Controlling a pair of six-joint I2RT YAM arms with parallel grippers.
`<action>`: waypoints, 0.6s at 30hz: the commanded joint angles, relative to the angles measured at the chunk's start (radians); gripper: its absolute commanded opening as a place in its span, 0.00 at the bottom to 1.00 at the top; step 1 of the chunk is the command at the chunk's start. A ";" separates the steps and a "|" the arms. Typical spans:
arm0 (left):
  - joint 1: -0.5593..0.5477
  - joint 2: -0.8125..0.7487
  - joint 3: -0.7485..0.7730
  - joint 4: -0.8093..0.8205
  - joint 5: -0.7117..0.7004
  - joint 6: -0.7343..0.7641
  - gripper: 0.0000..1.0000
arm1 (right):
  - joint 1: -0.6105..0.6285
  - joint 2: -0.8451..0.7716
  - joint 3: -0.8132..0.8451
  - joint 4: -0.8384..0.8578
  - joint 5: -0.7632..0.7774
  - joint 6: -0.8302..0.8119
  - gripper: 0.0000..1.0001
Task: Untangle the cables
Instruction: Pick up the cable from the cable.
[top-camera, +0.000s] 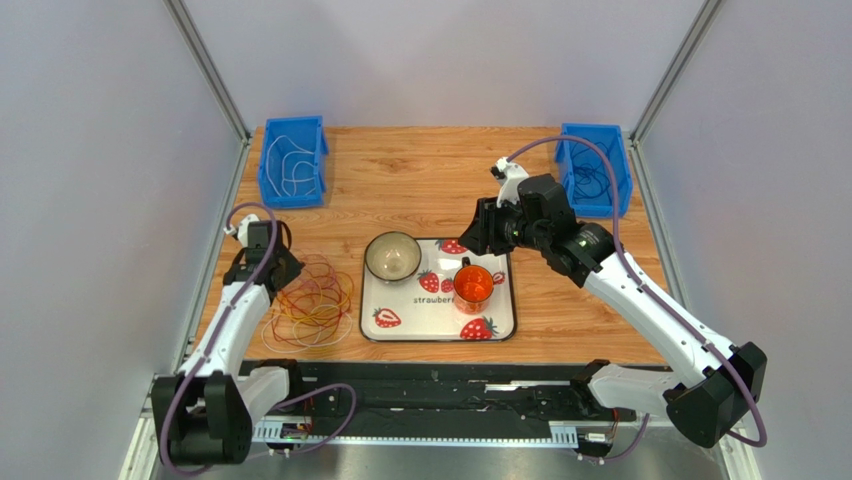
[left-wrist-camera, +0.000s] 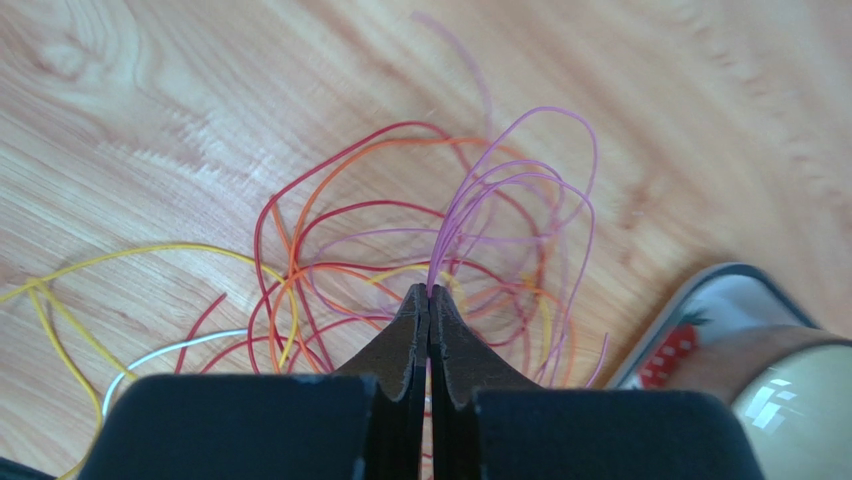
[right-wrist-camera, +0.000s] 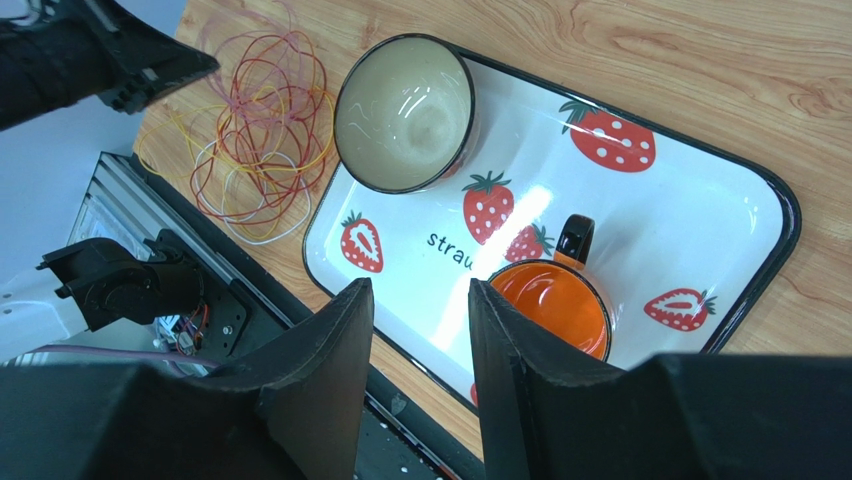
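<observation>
The left jaws are pressed shut at their tips on a purple cable (left-wrist-camera: 556, 109), whose loops fan up and away from the pinch while their far ends run back into the heap. Around that pinch lie the rest of the cables (top-camera: 310, 300): red, orange, yellow and a white one, overlapping in one loose pile on the desk (top-camera: 420, 180), just left of the tray (top-camera: 420, 322). The right jaws stand open with nothing between them, hanging over the tray above the bowl (right-wrist-camera: 405, 112) and the orange cup (right-wrist-camera: 555, 305), well apart from the pile.

Further out, the left blue bin (top-camera: 320, 160) holds a white cable (top-camera: 290, 165) and the right blue bin (top-camera: 625, 190) holds a dark cable (top-camera: 592, 180), so some strands look already separated and put away. Most of the work appears to be left: several colours are interlaced, and the purple one is gripped but not yet free of the heap. I judge the task under halfway, with one strand in hand and the others waiting their turn
</observation>
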 joint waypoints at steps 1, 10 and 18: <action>0.007 -0.123 0.109 -0.079 0.008 -0.002 0.00 | 0.003 -0.010 0.020 0.021 -0.011 -0.009 0.44; 0.005 -0.258 0.307 -0.235 0.030 0.036 0.00 | 0.003 -0.016 0.031 0.034 -0.041 0.022 0.44; 0.005 -0.333 0.536 -0.275 0.132 0.048 0.00 | 0.006 -0.024 0.034 0.050 -0.067 0.045 0.44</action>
